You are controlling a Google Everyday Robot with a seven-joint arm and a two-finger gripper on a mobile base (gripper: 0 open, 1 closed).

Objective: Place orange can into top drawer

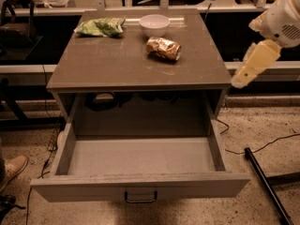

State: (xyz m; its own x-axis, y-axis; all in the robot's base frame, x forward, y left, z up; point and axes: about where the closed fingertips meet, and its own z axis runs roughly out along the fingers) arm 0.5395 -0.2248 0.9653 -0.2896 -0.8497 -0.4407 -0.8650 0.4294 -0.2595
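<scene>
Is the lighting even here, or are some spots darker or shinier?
Camera view: dim, warm light throughout; darkest in the black areas on either side of the cabinet; the can and bowl catch bright glints; the gripper, hanging right of the cabinet, is brightly lit.

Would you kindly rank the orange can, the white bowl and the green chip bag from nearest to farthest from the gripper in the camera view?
The gripper hangs beside the right edge of the cabinet top.
1. Orange can, lying centre-right on that top.
2. White bowl, behind the can, at the back.
3. Green chip bag, back left corner.
</scene>
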